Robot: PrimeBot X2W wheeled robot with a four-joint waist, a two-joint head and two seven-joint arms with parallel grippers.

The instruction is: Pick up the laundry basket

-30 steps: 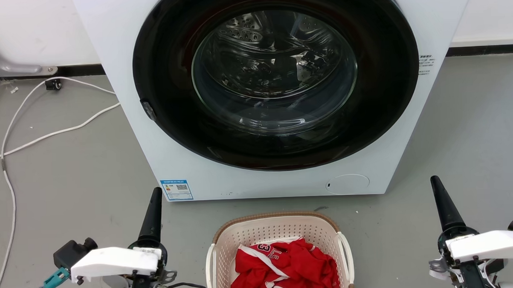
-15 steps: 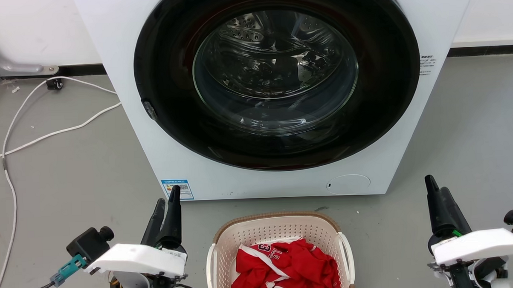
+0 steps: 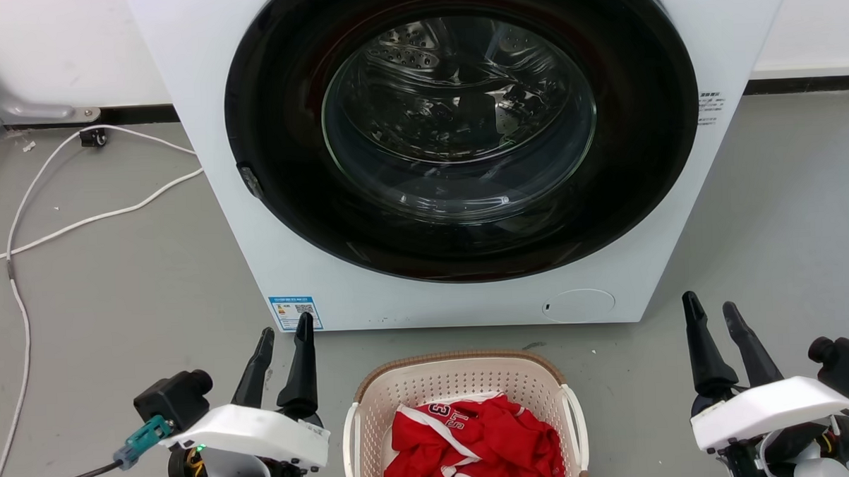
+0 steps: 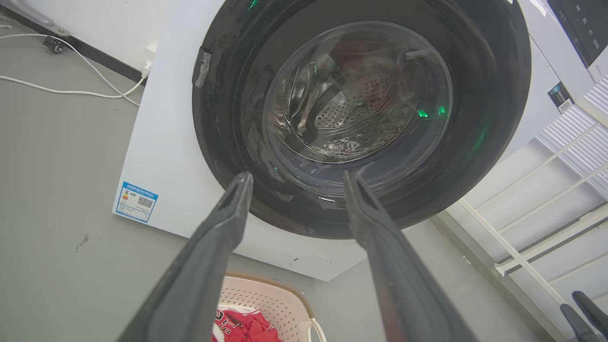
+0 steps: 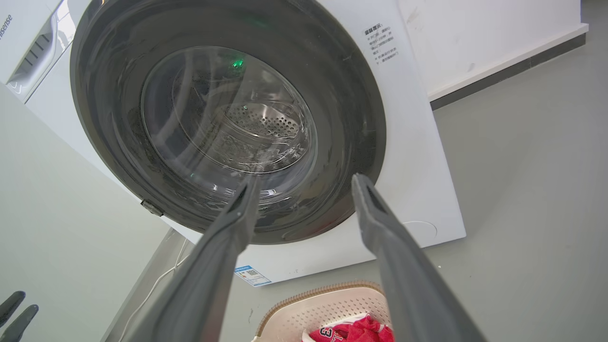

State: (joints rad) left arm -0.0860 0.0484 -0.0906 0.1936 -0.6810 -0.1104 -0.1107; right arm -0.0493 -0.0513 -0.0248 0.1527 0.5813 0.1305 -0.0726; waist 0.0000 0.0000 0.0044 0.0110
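The laundry basket (image 3: 436, 381) stands on the grey floor in front of the washing machine, at the bottom centre of the head view. It is cream and perforated, with a brown rim and white side handles. A red jersey (image 3: 474, 434) lies inside it. My left gripper (image 3: 285, 328) hovers open just left of the basket, not touching it. To the basket's right, farther off, my right gripper (image 3: 709, 303) is open too. The left wrist view shows the left gripper (image 4: 297, 175) open to the left of the basket (image 4: 280, 304). The right wrist view shows the right gripper (image 5: 305, 178) open well to the right of the basket (image 5: 327, 299).
A white washing machine (image 3: 178, 63) with a round dark glass door (image 3: 459, 117), closed, rises right behind the basket. A white cable (image 3: 15, 231) trails over the floor at the left. A white slatted rack (image 4: 546, 190) stands to the machine's right.
Both grippers have turned and stayed open. The left one has shifted right, closer to the basket, and the right one has edged left. The basket has stayed put.
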